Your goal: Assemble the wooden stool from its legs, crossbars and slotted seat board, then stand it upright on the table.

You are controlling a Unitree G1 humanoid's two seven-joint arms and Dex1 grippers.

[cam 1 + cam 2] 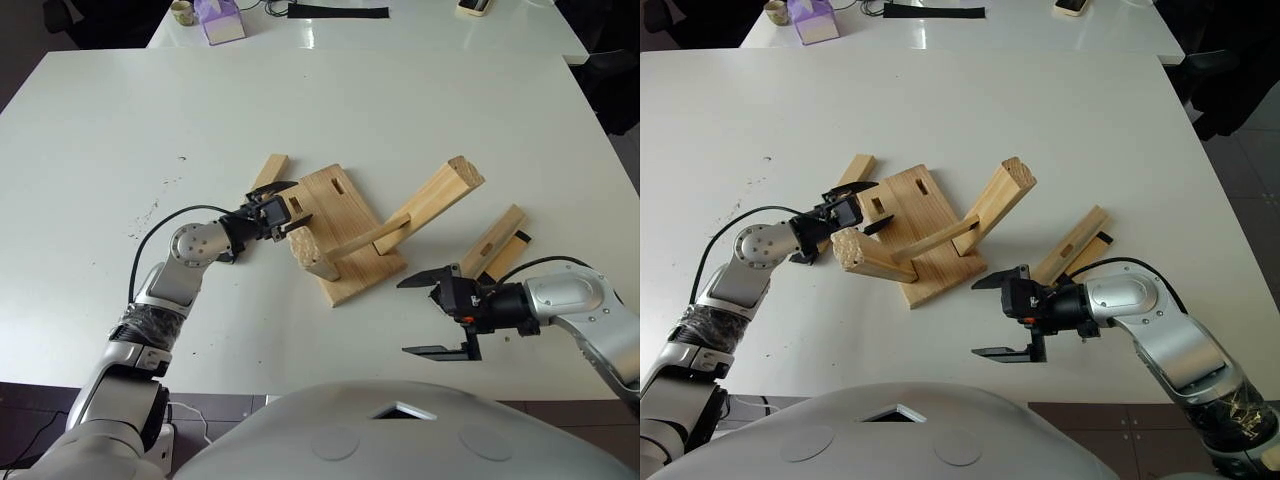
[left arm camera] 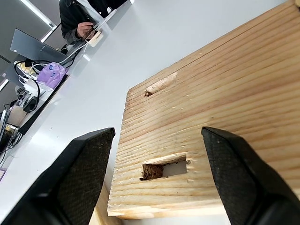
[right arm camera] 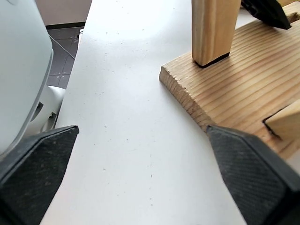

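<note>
1. Seat board (image 1: pixel 345 205): flat on the worktop (image 1: pixel 120 120), slotted face up, with one open slot (image 2: pixel 164 168) close to its left edge.
2. Standing on the seat board: a near leg (image 1: pixel 312 255) at the front corner and a far leg (image 1: pixel 440 192) leaning out past the right edge, joined by a crossbar (image 1: pixel 362 240). Near leg apparently seated in its slot.
3. Not yet fitted: a short piece (image 1: pixel 270 168) just behind the seat board's left corner, and a slotted piece (image 1: pixel 497 240) to the right of the seat board, apart from it.
4. Left hand (image 1: pixel 296 202): over the seat board's left edge, fingers part open on both sides of the open slot, holding nothing.
5. Right hand (image 1: pixel 403 317): low in front of the seat board's right front corner, fingers wide apart, empty.
6. Possible trouble, as a judgement:
   - Far leg leans strongly, so a push on the seat board probably pulls the crossbar out of its joint.
   - Closing the left hand on the thin edge perhaps tips the seat board and topples both legs.
   - Right hand coming in low may knock the near leg.
7. Writing: none legible on the wooden parts.
</note>
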